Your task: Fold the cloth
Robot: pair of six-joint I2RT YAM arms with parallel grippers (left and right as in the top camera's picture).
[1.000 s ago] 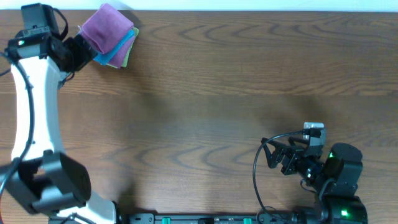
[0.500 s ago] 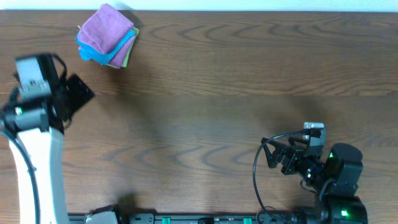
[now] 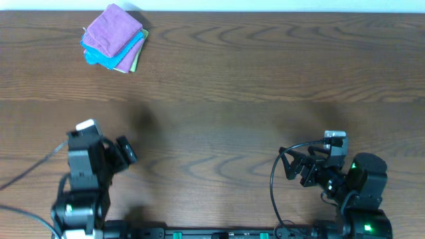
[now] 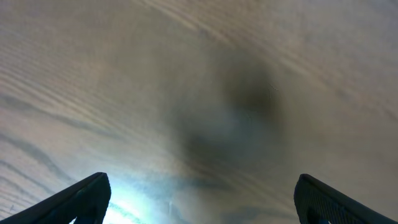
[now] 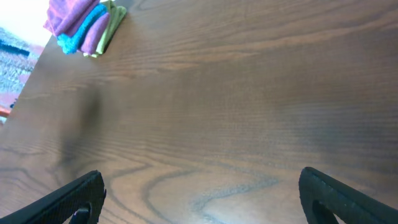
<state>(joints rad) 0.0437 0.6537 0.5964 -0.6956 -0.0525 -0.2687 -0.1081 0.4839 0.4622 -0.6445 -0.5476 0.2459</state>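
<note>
Wood desk (image 3: 265,79): folded cloth stack (image 3: 113,38), purple over blue, purple and green, sits far ahead of left hand (image 3: 126,151), well apart from right hand (image 3: 289,164). Both hands wide, empty.

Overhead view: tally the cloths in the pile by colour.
Purple cloth: 2
Blue cloth: 1
Green cloth: 1
Total: 4 showing; any layer hidden underneath cannot be told.

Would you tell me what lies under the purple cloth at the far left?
Edges of a blue cloth, a second purple cloth and a green cloth show beneath the purple cloth; the rest is covered.
</note>
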